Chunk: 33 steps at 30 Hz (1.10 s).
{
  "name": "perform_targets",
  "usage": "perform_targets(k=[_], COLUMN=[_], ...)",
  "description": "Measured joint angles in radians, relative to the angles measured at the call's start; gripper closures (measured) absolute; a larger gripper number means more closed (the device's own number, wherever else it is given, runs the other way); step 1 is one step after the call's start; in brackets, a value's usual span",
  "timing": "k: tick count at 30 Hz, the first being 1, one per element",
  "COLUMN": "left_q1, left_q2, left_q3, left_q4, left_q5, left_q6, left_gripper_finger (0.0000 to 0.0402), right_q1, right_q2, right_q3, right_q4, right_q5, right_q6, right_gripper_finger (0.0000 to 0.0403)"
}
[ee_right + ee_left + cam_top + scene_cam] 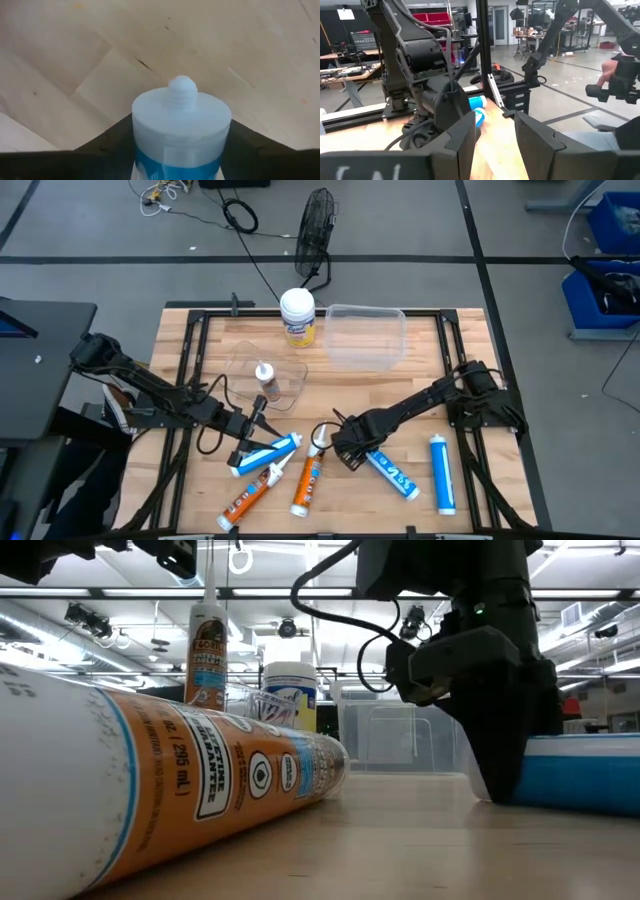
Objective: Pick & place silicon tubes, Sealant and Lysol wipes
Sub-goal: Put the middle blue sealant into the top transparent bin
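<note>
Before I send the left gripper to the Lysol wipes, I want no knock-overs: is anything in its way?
Yes. The left gripper sits over the middle of the table, the Lysol wipes at the far edge. Between them an upright sealant tube stands in a clear tray, roughly on the straight line.

The Lysol wipes (298,317) canister stands upright at the desk's far edge, with a yellow label and a white domed lid. Six slim cartridges are about: one brown sealant tube (267,380) upright in a clear bin, three blue and two orange lying flat near the front.
</note>
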Motion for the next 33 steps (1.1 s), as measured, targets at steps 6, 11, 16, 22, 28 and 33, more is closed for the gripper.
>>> perform_targets(k=[6, 11, 16, 22, 28, 33], left_q1=[0.000, 0.000, 0.000, 0.000, 0.000, 0.000], left_q2=[0.000, 0.000, -0.005, -0.005, -0.005, -0.005], left_q3=[0.000, 0.000, 0.000, 0.000, 0.000, 0.000], left_q4=[-0.004, -0.005, -0.005, -0.006, 0.001, 0.005], left_q5=[-0.020, -0.022, -0.055, -0.060, -0.060, -0.060], left_q6=[-0.024, -0.024, -0.021, -0.024, -0.024, -0.023], left_gripper_finger=[0.0259, 0.0259, 0.0259, 0.0259, 0.0259, 0.0259], right_q1=[0.018, 0.036, 0.068, 0.116, 0.189, 0.263], right_q2=[-0.017, -0.032, -0.052, -0.127, -0.238, -0.301], right_q3=[-0.006, -0.007, -0.007, -0.007, -0.007, -0.006], right_q4=[0.019, 0.020, 0.018, 0.017, -0.012, -0.055], right_q5=[0.085, 0.209, 0.297, 0.481, 0.741, 1.044], right_q6=[0.005, 0.021, 0.044, 0.082, 0.116, 0.117], right_gripper_finger=[0.0189, 0.0189, 0.0189, 0.0190, 0.0190, 0.0190])
